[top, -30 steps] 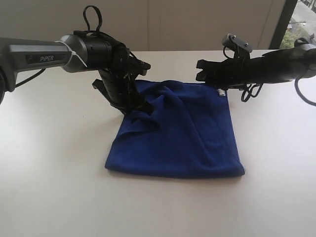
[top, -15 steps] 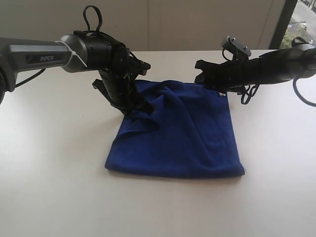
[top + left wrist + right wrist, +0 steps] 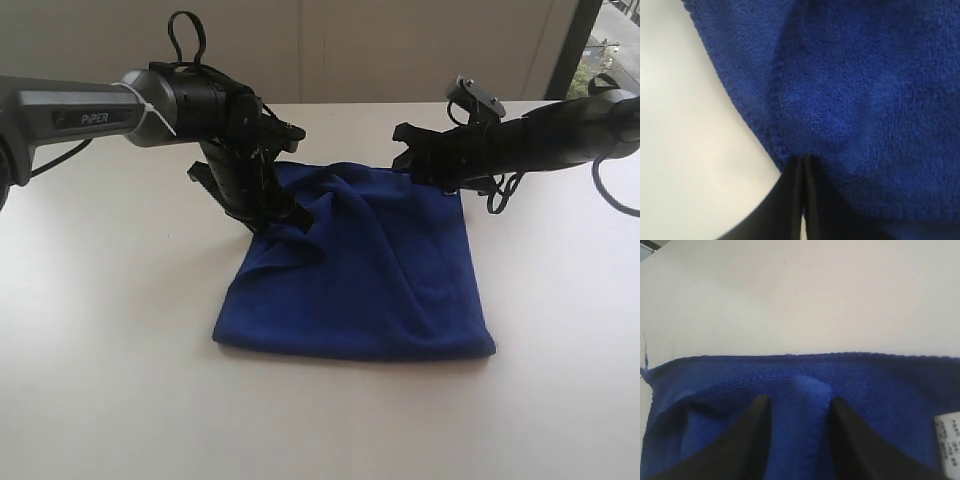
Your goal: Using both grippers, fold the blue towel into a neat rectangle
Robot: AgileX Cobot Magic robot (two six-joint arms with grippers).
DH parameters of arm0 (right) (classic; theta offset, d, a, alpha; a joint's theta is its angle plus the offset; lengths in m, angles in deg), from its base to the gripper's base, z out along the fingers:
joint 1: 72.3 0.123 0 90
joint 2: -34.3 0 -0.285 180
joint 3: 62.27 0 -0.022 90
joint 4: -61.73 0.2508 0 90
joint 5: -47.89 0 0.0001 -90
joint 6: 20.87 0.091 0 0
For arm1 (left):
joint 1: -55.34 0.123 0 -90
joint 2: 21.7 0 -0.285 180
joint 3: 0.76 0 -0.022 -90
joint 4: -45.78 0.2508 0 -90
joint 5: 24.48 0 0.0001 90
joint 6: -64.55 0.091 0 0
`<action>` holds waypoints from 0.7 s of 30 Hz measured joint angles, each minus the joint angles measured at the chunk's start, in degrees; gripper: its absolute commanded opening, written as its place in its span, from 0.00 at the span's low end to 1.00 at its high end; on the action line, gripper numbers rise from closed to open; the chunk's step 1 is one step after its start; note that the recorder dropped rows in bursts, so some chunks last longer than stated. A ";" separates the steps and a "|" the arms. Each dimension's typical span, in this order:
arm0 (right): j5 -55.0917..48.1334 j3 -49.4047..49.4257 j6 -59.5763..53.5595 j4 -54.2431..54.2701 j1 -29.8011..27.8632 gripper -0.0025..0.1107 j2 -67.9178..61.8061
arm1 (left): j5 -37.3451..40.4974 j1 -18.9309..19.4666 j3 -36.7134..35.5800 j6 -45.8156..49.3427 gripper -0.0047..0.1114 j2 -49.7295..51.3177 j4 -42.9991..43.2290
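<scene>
The blue towel lies doubled on the white table, rumpled along its far left part. My left gripper points down at the towel's far left corner and is shut on its hemmed edge; in the left wrist view the black jaws meet with blue cloth pinched at their tips. My right gripper reaches in low over the towel's far right edge. Its jaws stand open, astride a raised hem of the towel. The white label shows beside one finger.
A pale wall runs behind the table's far edge, and a dark window frame stands at the back right. Cables loop off both arms. Bare table surface surrounds the towel on all sides.
My right arm has shifted slightly left and lower over the towel's far right edge, covering the white label in the exterior view. The left gripper and towel have barely moved.
</scene>
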 measured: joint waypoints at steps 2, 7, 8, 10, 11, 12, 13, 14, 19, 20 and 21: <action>0.00 0.00 0.70 0.00 0.00 0.34 0.00 | 0.00 0.00 0.00 0.00 0.04 0.00 -0.15; 0.35 0.00 1.55 -0.13 0.00 0.30 -0.12 | 0.00 0.00 0.00 0.00 0.04 0.00 -0.27; 0.35 0.00 1.98 -0.13 0.00 0.30 -0.40 | 0.00 0.00 0.00 0.00 0.04 0.00 -0.36; 0.24 0.00 2.60 -0.13 0.00 0.29 -1.16 | 0.00 0.00 0.00 0.00 0.04 0.00 -0.36; -0.07 0.00 2.85 0.08 0.00 0.28 -1.72 | -0.11 0.00 0.00 0.00 0.04 0.00 -0.36; -0.30 -0.04 3.29 0.52 0.00 0.27 -1.98 | -0.11 0.00 0.00 0.00 0.04 0.00 -0.36; -0.26 -0.04 3.39 0.83 0.00 0.25 -1.99 | -0.11 0.00 0.00 0.00 0.04 0.00 -0.36; -0.26 -0.13 3.37 0.95 0.00 0.22 -1.99 | -0.11 0.00 0.00 0.00 0.04 0.00 -0.36; 1.56 -0.13 3.37 0.70 0.00 0.05 -1.99 | -0.11 0.00 0.00 0.00 0.04 0.00 -0.36; 2.20 -0.13 3.37 0.56 0.00 0.04 -1.99 | -0.22 0.00 0.00 0.00 0.04 0.00 -0.36; 2.98 -0.13 3.25 0.47 0.00 0.02 -1.87 | -0.34 0.00 0.00 0.00 0.04 0.00 -0.36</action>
